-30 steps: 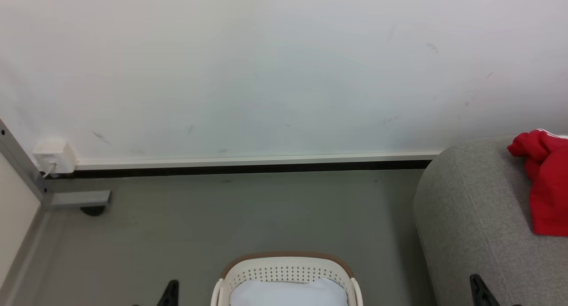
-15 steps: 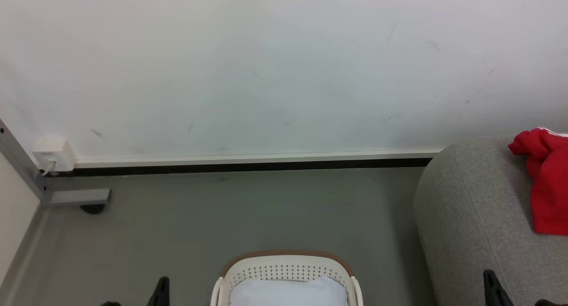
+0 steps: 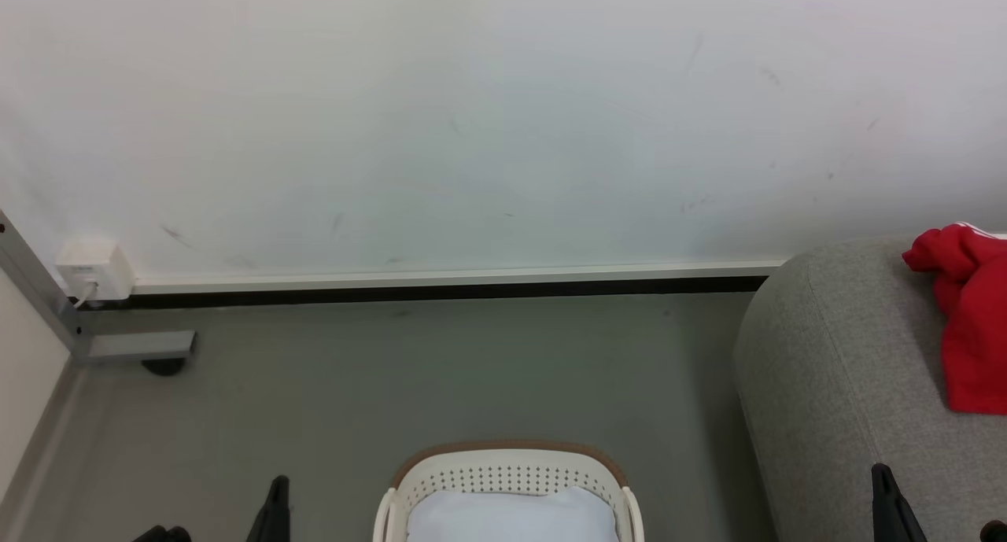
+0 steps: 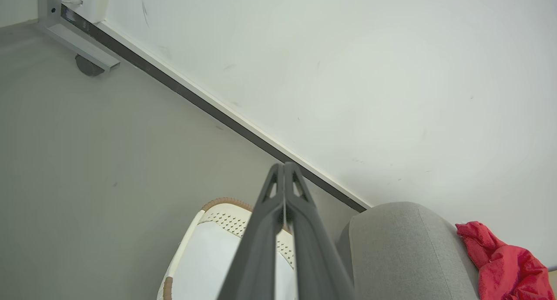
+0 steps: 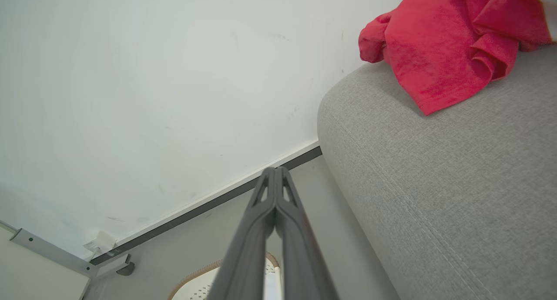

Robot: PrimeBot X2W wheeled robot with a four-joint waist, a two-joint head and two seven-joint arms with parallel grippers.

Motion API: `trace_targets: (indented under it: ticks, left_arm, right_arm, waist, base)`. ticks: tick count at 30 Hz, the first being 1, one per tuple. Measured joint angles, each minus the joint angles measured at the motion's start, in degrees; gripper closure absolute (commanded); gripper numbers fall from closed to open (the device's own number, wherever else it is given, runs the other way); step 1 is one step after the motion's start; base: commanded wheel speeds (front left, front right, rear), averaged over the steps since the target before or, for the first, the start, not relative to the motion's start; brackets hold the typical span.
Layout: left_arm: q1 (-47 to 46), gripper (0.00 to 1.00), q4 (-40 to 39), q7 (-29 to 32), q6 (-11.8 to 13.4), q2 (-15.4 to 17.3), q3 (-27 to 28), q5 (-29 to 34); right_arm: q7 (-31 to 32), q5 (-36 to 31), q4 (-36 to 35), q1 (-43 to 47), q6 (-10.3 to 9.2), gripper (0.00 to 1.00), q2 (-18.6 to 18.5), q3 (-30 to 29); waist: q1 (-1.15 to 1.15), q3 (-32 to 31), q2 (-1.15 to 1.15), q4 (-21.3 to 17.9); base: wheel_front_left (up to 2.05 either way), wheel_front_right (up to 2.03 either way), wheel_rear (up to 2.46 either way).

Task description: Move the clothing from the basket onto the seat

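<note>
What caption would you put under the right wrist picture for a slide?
Right gripper, fingers shut and empty, points past the grey seat where the red clothing lies.

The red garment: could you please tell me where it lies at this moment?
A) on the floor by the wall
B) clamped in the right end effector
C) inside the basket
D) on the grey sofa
D: the red garment lies draped on top of the grey sofa, well apart from the basket, which holds a pale pad.
</note>
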Motion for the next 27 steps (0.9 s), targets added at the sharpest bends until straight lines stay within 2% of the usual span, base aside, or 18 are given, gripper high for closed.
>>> trace_targets:
  ticks: [27]
  left_arm:
    - [-2.2, 1.00, -1.6, 5.3, -1.1, -0.6, 3.2, -18.7]
  right_arm:
    - [5.2, 21.2, -1.8, -2.3, 0.00, 1.00, -0.1, -1.0]
  waist:
    - [0.00, 0.7, 0.00, 0.0]
  base:
    - [0.00, 0.00, 0.00]
